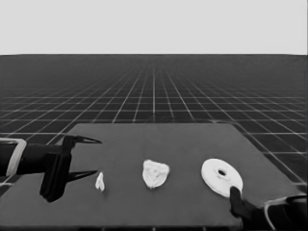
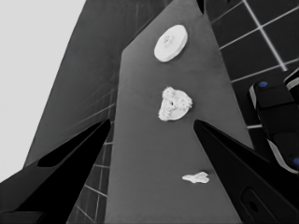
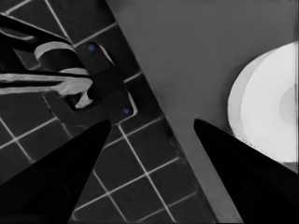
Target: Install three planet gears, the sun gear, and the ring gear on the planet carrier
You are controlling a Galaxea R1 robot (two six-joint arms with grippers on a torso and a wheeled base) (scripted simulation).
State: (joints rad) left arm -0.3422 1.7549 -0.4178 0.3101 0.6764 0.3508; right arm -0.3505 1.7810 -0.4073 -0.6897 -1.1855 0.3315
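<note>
Plainly the next move turns on the larger round part (image 1: 221,177), the ring gear, which lies flat on the desk (image 1: 192,139) toward its right end, just beside the right tool (image 3: 152,120), whose fingers stand apart and empty. That arm is the nearer one, and the part must travel leftward to the smaller round part (image 1: 155,173) at mid-desk. This one looks lumpy and toothed, as if the gears sit on it, though their count is unclear. A thin white piece (image 1: 100,182) lies by the left tool (image 1: 96,157), which is open and idle.
</note>
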